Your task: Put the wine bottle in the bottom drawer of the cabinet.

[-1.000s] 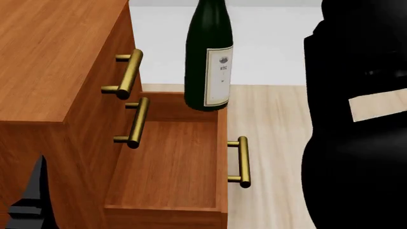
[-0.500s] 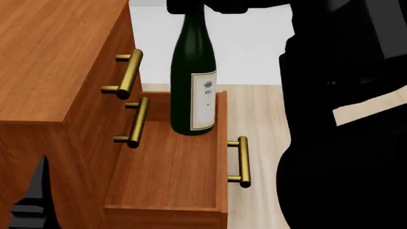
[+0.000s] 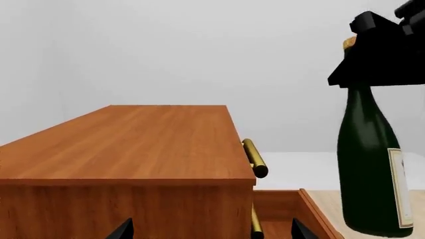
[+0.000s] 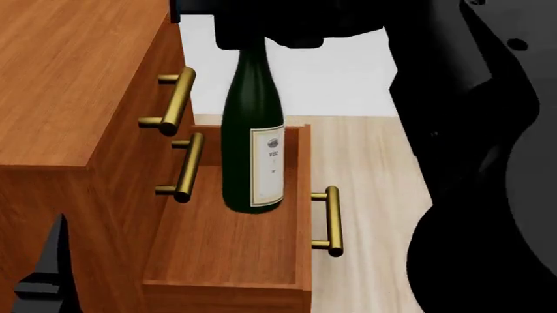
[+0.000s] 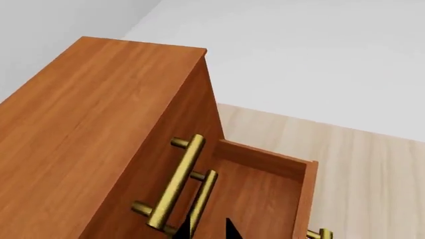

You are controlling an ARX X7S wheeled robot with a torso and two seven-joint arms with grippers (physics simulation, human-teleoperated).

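Change: bottle [image 4: 252,150] has come lower, further into the drawer [image 4: 228,228] since a second ago.
Grip: my right gripper [image 4: 261,29] clamps the neck from above; left gripper [image 4: 39,280], state unclear.
Axis: upright, base over the drawer's middle.
Nearer arm: right.
Materials: smooth dark glass, paper label; cabinet [image 4: 70,85] wood, brass handles.

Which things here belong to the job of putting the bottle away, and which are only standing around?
Belong to the job:
- wine bottle
- bottom drawer, pulled open
- cabinet
- right gripper, holding the bottle's neck

Not part of it:
- two upper drawer handles
- left gripper, idle
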